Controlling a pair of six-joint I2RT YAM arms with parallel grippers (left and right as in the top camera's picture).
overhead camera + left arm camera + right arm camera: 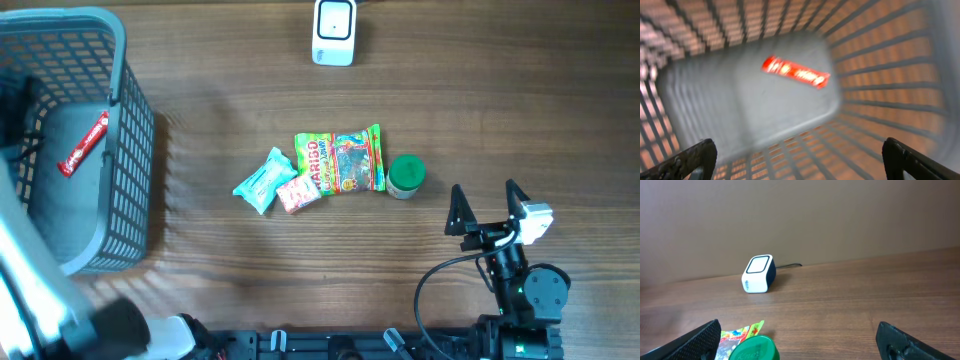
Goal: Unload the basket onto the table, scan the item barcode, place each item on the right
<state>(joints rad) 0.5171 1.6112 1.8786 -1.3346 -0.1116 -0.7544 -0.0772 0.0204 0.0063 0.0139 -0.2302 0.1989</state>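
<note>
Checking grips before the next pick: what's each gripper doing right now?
Left gripper: open, empty, over the basket.
Right gripper: open, empty.

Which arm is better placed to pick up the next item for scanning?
The left arm: its open pincer hangs over the red bar in the basket, while the right pincer sits near the green-lidded jar.

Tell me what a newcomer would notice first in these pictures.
The bright Haribo bag in the middle draws the eye first, with a teal packet and a pink packet to its left and a green-lidded jar at its right edge. Next comes the gray mesh basket at the far left, a red bar lying alone on its floor. A white scanner stands apart at the far side.
</note>
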